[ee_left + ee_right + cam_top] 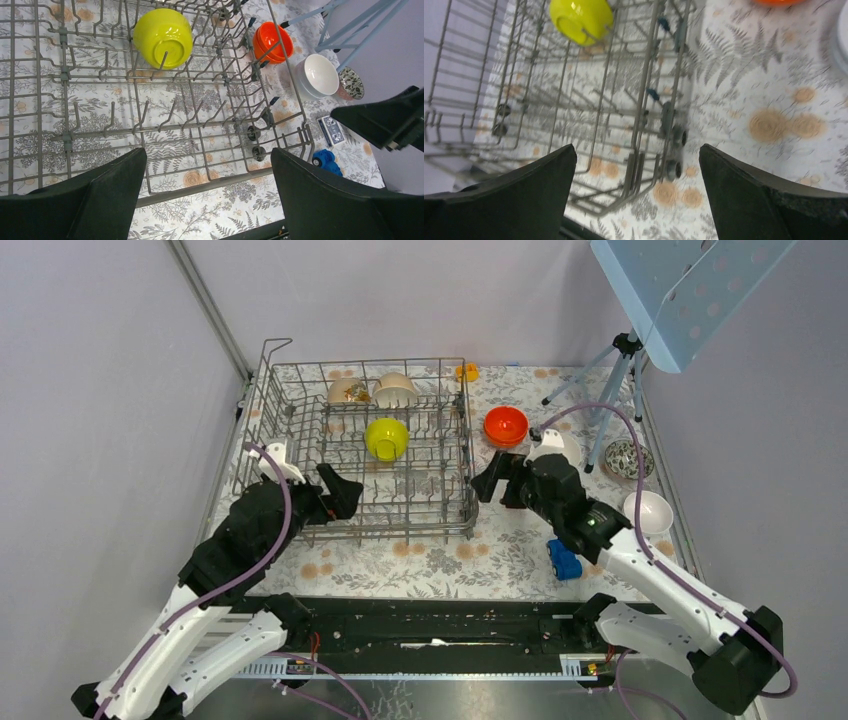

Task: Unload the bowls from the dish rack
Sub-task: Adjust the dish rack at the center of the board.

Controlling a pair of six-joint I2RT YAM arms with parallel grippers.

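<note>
left gripper [207, 165]: spread wide, nothing in it, hanging over the near-left tines of the dish rack [300, 430].
right gripper [636, 155]: same deal, wide open and empty, sitting at the rack's near-right corner by the side rail.
blue toy car [564, 560]: parked just beside the right arm, not part of the job, best left alone.
next grab: yellow-green bowl [386, 438], tipped among the tines mid-rack, nearest one left. Probably best to come down from above, close on the wall, then lift straight up clear of the tines before swinging out.
edges: raised wire side on the right, so up and over, no dragging sideways.
drop room: bare tablecloth [440, 555] right of the rack, nearer than the orange-red bowl [505, 425]. Tighter further right, with the white bowl [647, 511], dark mottled bowl [627, 457] and tripod [610, 370] legs.
far end: speckled bowl [347, 391] and beige bowl [396, 389] touching at the back rail, not out yet, longest reach.
</note>
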